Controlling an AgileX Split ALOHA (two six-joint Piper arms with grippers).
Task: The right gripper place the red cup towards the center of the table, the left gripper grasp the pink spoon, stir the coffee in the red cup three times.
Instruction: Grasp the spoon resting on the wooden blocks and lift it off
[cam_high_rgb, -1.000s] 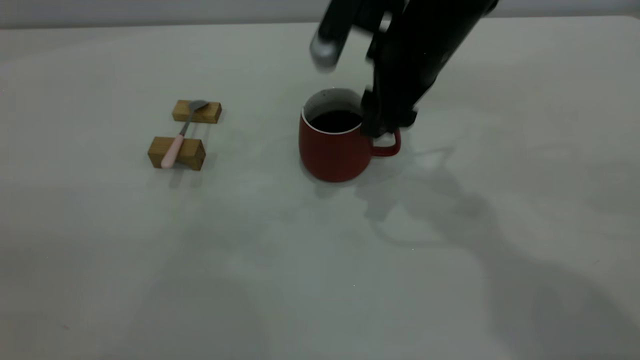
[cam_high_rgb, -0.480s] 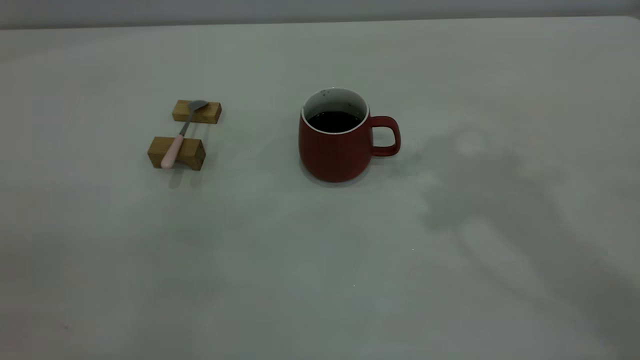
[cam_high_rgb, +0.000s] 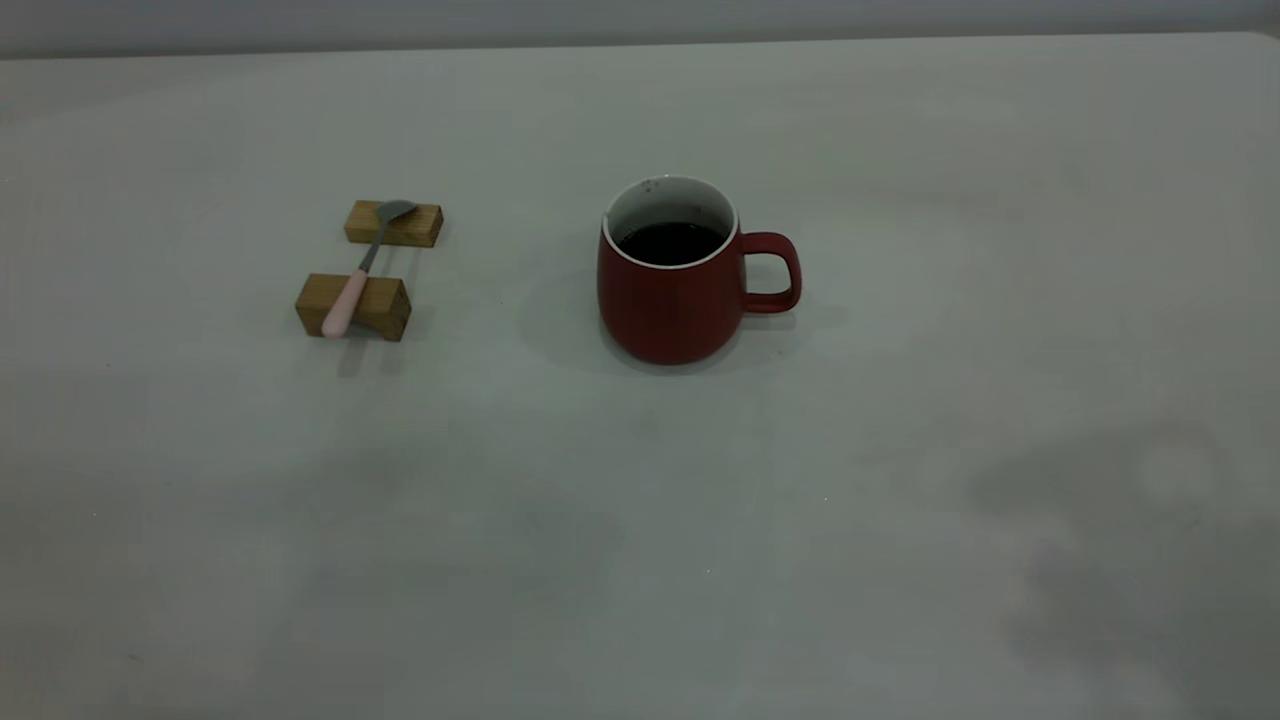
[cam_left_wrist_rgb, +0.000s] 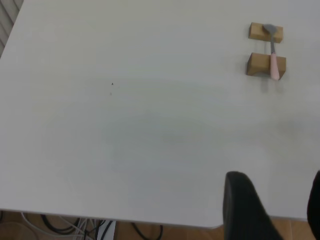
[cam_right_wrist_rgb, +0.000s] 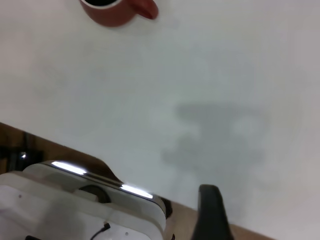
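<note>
The red cup (cam_high_rgb: 668, 300) stands upright near the middle of the table (cam_high_rgb: 640, 520), handle to the right, with dark coffee (cam_high_rgb: 670, 242) inside. The cup also shows far off in the right wrist view (cam_right_wrist_rgb: 117, 11). The pink spoon (cam_high_rgb: 352, 281) lies across two wooden blocks at the left, and the left wrist view catches the spoon (cam_left_wrist_rgb: 273, 56) in the distance. Neither arm shows in the exterior view. My left gripper (cam_left_wrist_rgb: 277, 200) hangs open over the table's near edge, far from the spoon. My right gripper (cam_right_wrist_rgb: 265, 210) is open and empty, well back from the cup.
Two small wooden blocks (cam_high_rgb: 394, 223) (cam_high_rgb: 354, 306) carry the spoon. In the wrist views the table's edge (cam_left_wrist_rgb: 150, 218) runs close under both grippers, with cables below it and a white housing (cam_right_wrist_rgb: 75, 205) beside the right arm.
The right arm, which was at the cup's handle a second ago, has let go and pulled back out of the exterior view. Cup and spoon have not moved.
</note>
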